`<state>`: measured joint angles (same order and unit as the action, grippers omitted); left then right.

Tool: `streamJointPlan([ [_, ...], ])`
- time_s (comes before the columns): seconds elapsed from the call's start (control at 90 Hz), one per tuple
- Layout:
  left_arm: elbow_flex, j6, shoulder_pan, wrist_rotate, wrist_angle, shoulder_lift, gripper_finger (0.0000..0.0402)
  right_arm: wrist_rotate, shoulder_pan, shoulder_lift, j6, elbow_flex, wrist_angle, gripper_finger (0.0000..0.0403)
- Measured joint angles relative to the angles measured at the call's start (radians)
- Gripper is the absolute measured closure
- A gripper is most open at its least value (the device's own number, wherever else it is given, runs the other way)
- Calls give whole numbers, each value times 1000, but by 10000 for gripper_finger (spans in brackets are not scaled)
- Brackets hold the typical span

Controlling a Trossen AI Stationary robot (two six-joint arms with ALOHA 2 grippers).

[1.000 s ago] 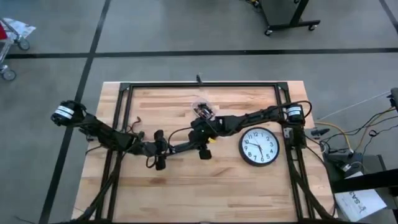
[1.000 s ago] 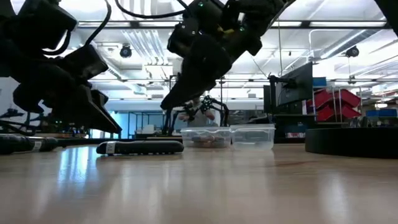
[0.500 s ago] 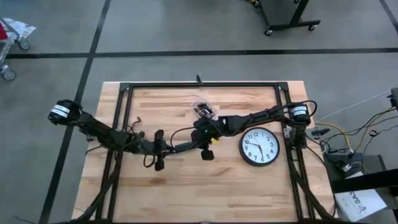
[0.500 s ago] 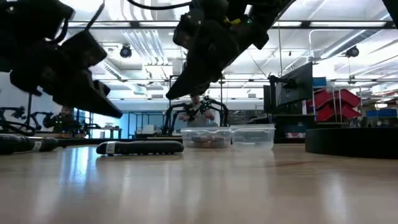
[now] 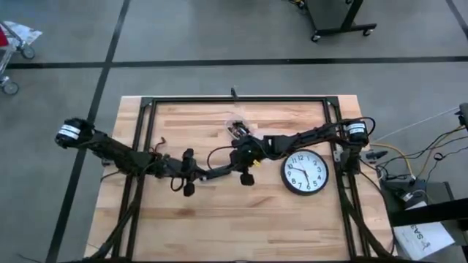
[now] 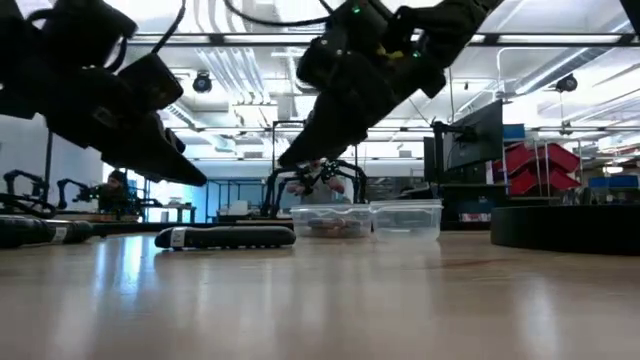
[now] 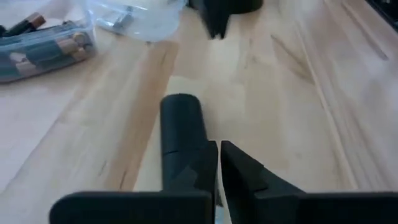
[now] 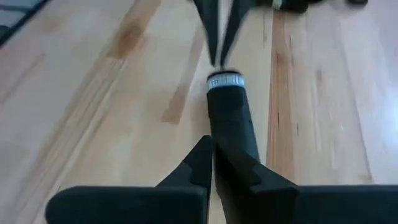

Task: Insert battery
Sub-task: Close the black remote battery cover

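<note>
Looks like the early approach step, with no battery in hand yet, judging from the wrist views. Shows the left gripper (image 7: pixel 219 144) pinched to a bare slit with nothing visible between its fingers, hovering mid-table just above the near end of the black tube (image 7: pixel 180 134). Shows the right gripper (image 8: pixel 212 140) likewise closed and apparently empty, aimed along the same tube from its other end, toward the silver-ringed tip. Finds the tube itself lying flat on the bare wood, between the two grippers – matte black, cylindrical, probably a torch body, though hard to confirm from here. Places the batteries (image 7: pixel 34 51) loose in a clear tub (image 6: pixel 300 215) on the far side of the table, just beyond the right gripper and apart from the tube.

Calls next for parting one gripper's fingers to steady or open the tube, then sending the other to the tub for a single cell – a small, round, slippery pick needing a centred pinch.
</note>
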<state>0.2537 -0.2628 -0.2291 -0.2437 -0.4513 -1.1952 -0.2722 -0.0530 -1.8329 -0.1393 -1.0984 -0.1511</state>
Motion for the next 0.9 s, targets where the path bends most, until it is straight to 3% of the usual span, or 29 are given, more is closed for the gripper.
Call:
streamJointPlan([
  [0.233,0,56,5,20,-18,0,392,3,-24,87,58,167,-163,403],
  [0.4,0,50,5,19,-20,9,390,9,-21,110,69,184,-198,403],
  [0.7,0,26,-1,22,37,-10,384,43,31,-56,91,54,-133,403],
  [0.9,0,-9,-3,44,28,-72,302,88,40,-146,100,-58,-47,403],
])
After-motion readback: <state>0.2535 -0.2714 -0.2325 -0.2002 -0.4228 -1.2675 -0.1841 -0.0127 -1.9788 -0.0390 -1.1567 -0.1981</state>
